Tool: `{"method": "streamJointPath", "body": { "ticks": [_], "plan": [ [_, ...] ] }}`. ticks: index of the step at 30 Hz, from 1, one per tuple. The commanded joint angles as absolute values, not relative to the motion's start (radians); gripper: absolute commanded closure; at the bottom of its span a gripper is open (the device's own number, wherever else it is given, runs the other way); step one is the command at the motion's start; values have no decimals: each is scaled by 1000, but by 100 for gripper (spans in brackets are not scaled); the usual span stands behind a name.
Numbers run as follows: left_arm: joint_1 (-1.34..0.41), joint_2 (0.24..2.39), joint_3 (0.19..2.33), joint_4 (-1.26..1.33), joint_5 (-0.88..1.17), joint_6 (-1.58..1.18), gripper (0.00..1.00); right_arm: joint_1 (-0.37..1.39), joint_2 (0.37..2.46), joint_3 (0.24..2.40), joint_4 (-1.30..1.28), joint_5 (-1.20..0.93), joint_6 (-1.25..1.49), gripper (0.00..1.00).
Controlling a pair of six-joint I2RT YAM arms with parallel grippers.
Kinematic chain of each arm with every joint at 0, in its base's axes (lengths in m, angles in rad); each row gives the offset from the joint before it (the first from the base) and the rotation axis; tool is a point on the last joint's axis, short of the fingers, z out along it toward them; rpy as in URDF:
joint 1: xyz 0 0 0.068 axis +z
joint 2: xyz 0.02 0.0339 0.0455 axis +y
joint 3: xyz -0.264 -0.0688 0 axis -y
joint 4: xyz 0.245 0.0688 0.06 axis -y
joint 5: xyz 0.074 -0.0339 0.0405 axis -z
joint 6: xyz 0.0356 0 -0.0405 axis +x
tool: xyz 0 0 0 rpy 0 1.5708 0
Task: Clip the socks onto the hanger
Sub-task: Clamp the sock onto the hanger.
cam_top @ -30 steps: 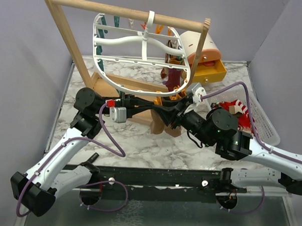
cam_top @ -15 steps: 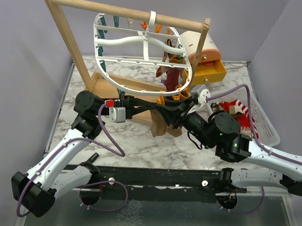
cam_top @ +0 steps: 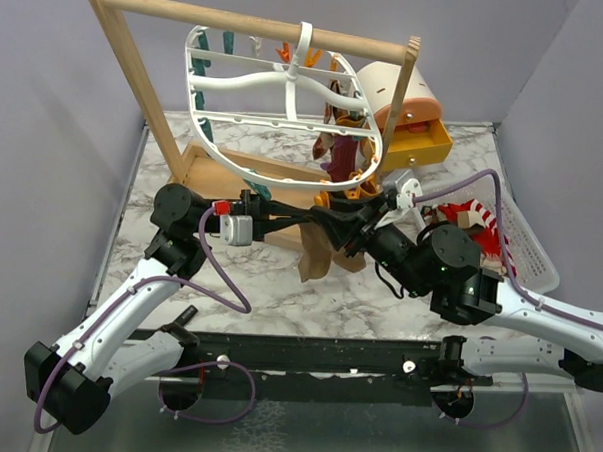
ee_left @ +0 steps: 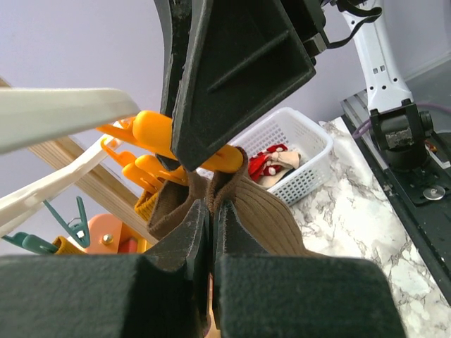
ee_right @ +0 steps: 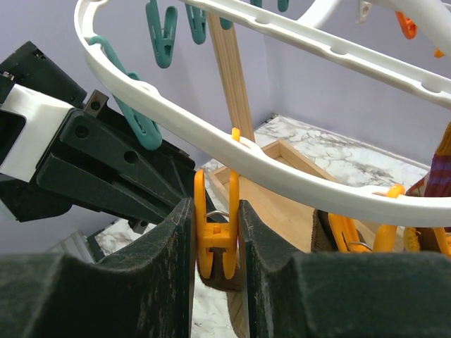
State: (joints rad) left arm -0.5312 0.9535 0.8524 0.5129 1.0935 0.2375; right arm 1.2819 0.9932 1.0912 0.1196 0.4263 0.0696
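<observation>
Tan sock point(cam_top: 315, 262) sags lower from left pincer point(ee_left: 210, 211) by orange clip point(ee_right: 215, 239).

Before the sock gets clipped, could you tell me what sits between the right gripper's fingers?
An orange clip, hanging from the hanger's white ring, is held between the right gripper's fingers, as the right wrist view shows.

left arm point(cam_top: 128, 311) and right arm point(cam_top: 553, 322) wearing white shells and black joints, purple cables point(cam_top: 246, 306) looping along both, dusty black fingers point(ee_right: 127, 282)
</observation>
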Motion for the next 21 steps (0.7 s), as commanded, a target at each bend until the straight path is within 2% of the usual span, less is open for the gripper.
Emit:
{"method": "streamJointPath", "body": {
  "ticks": [1,8,13,21],
  "plan": [
    [-529,945,863,537,1135,221,100,1293,1016,1114,136,419,51,100],
    [-529,940,862,537,1155,204,100,1293,1025,1096,159,444,28,100],
    [-529,938,880,537,1148,196,100,1293,1026,1100,107,501,-35,100],
    [-525,948,902,526,1130,210,100,1293,1022,1106,26,476,-43,100]
  ]
}}
